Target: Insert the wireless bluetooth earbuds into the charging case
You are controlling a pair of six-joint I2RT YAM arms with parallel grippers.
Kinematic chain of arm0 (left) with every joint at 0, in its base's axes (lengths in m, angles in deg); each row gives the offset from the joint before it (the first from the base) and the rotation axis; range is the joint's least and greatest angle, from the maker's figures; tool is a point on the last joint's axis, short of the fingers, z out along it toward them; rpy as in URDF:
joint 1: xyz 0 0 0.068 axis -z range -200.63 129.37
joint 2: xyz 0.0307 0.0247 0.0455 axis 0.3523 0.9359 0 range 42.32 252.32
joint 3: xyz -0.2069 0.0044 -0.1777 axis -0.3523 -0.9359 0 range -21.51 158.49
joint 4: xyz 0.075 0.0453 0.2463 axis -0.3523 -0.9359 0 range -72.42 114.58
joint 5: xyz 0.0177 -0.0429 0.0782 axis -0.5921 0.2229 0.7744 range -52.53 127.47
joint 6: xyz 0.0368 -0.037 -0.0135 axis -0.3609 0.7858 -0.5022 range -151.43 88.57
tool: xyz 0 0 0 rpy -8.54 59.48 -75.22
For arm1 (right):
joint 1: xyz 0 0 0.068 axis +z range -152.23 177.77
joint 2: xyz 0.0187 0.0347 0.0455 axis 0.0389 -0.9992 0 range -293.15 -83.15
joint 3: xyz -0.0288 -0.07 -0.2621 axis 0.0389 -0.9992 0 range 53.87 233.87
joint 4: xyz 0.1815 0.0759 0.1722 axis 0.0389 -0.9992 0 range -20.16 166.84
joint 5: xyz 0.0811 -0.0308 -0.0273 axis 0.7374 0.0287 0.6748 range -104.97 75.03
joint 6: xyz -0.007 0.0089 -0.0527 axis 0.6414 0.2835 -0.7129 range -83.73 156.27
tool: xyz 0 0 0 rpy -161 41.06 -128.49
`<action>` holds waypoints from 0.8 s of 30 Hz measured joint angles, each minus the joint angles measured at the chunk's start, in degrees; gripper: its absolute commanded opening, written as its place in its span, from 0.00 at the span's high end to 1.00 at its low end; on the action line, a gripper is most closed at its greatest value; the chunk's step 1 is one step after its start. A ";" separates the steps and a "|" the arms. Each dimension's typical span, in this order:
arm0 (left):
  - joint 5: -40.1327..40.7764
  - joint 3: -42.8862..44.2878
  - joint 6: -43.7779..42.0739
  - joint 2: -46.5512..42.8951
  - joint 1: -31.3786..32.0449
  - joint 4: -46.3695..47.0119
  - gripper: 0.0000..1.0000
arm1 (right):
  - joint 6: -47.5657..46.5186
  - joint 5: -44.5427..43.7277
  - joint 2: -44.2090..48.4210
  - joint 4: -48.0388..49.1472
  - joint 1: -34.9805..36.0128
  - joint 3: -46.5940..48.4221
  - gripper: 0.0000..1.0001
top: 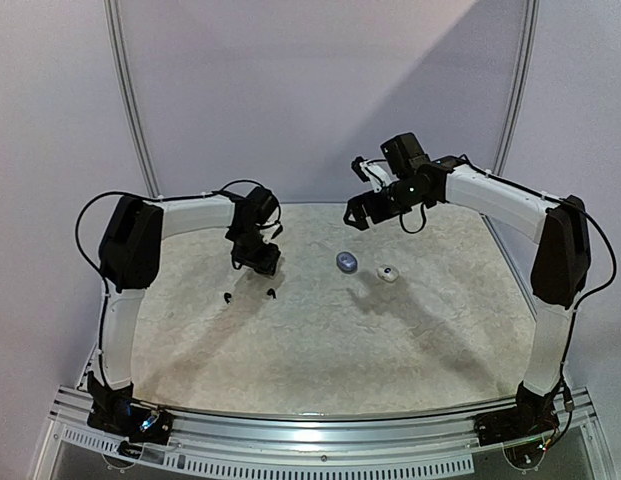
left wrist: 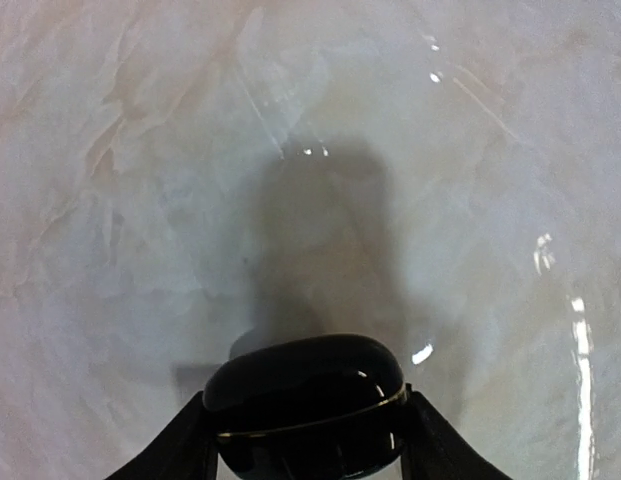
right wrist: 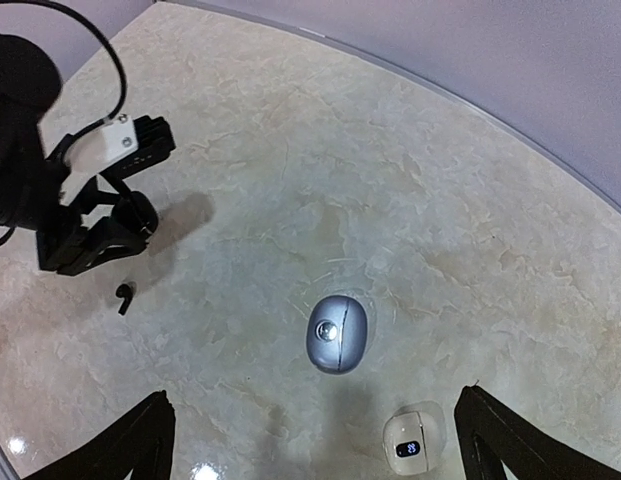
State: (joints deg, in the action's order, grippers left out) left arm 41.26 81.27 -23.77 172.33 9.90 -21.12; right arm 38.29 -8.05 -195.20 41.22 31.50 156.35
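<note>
My left gripper [top: 258,264] is shut on a closed glossy black charging case [left wrist: 308,405], held low over the table; its fingers [left wrist: 170,450] press both sides of the case. Two tiny black earbuds lie on the table just in front of it, one at the left [top: 227,297] and one at the right [top: 271,292]; one black earbud also shows in the right wrist view [right wrist: 123,295]. My right gripper [top: 360,215] is open wide and empty, raised above the back middle of the table. No white or greyish earbuds are in view.
A closed blue-grey case [top: 347,262] lies at the table's middle and also shows in the right wrist view [right wrist: 337,334]. A closed white case [top: 388,273] with a small display lies just to its right, and shows in the right wrist view [right wrist: 412,440]. The marbled table [top: 320,350] ends in a straight back wall.
</note>
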 measured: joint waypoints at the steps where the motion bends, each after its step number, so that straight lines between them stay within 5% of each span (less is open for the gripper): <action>1: -0.42 -1.09 -2.01 -2.01 0.00 -0.66 1.00 | 0.00 0.11 0.00 0.37 0.00 0.00 0.01; 6: -1.55 -3.28 -13.99 -16.72 -0.09 -5.44 1.00 | 0.04 3.89 0.11 6.19 0.00 -0.66 0.07; 9: -1.29 -4.15 -20.41 -26.67 -0.50 -6.86 1.00 | 1.11 7.43 0.15 10.69 0.00 -0.87 0.20; 13: -1.27 -14.12 -27.43 -41.11 -0.42 -3.87 1.00 | 5.05 9.79 0.24 15.78 0.85 -0.50 0.22; 24: 1.05 -50.16 -34.53 -67.54 9.18 30.99 1.00 | 7.65 19.74 0.24 23.61 13.51 1.42 0.27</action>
State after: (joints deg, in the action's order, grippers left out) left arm 42.31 31.11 -58.30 104.80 19.08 9.88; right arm 45.94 11.68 -194.96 64.83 45.01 157.77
